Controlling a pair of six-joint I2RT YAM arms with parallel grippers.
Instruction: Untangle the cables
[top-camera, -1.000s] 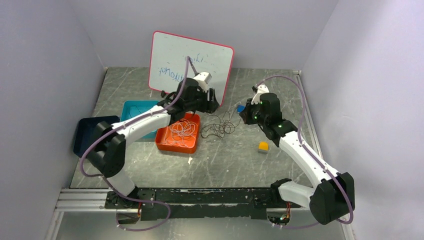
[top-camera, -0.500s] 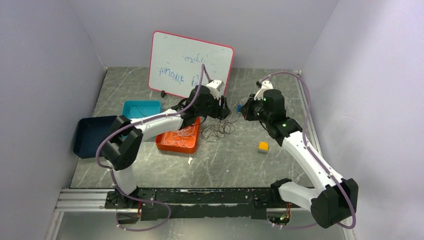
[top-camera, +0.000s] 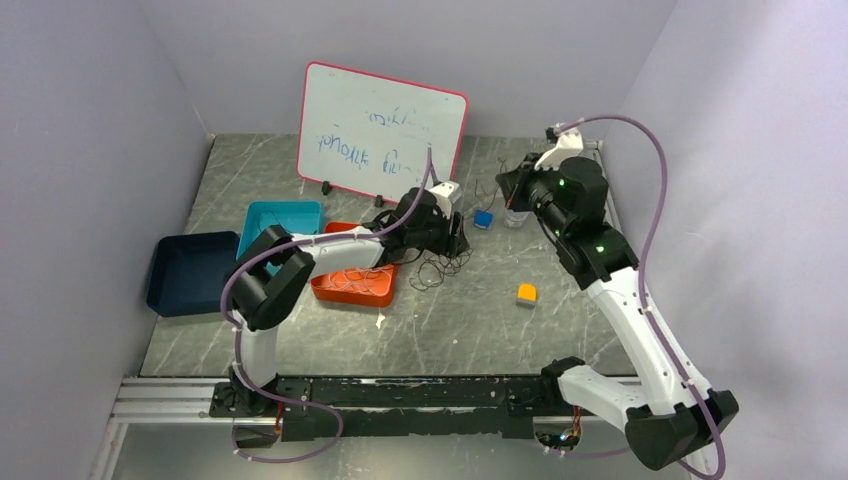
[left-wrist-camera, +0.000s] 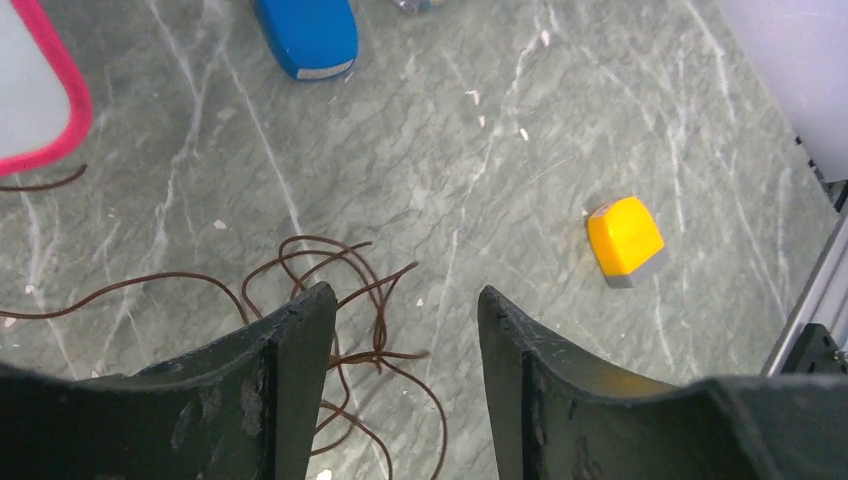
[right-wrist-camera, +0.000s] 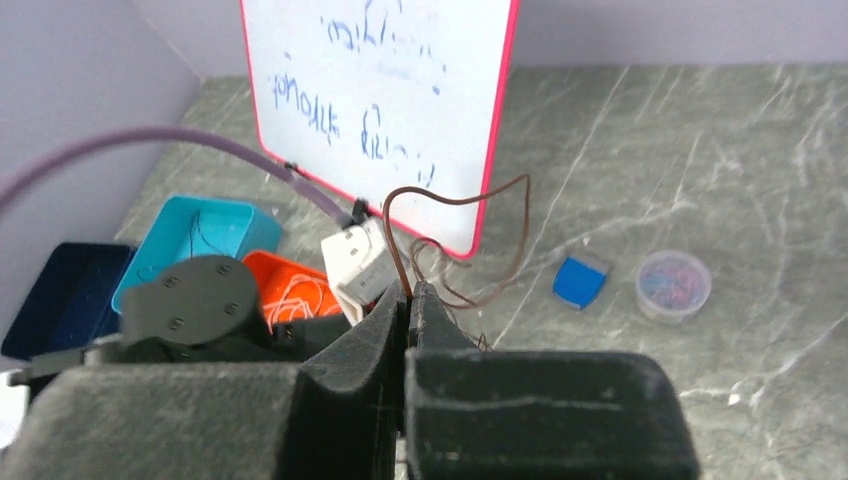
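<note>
A tangle of dark brown cable (top-camera: 432, 268) lies on the table right of the orange tray (top-camera: 352, 292). My left gripper (top-camera: 456, 240) is open and empty just above the tangle; in the left wrist view its fingers (left-wrist-camera: 405, 295) straddle brown loops (left-wrist-camera: 330, 250). My right gripper (top-camera: 512, 186) is raised at the back right and shut on a strand of brown cable (right-wrist-camera: 455, 195), which loops up from the jaws (right-wrist-camera: 410, 290) and trails down toward the tangle. White cables (right-wrist-camera: 298, 296) lie coiled in the orange tray.
A whiteboard (top-camera: 380, 130) stands at the back. A teal tray (top-camera: 285, 218) and a dark blue tray (top-camera: 188, 270) sit at the left. A blue block (top-camera: 484, 218), a clear cup of small coloured bits (right-wrist-camera: 673, 284) and a yellow block (top-camera: 526, 294) lie near the tangle.
My left gripper has moved right and down to just above the brown tangle. My right gripper has risen almost straight up, drawing the brown strand with it.
</note>
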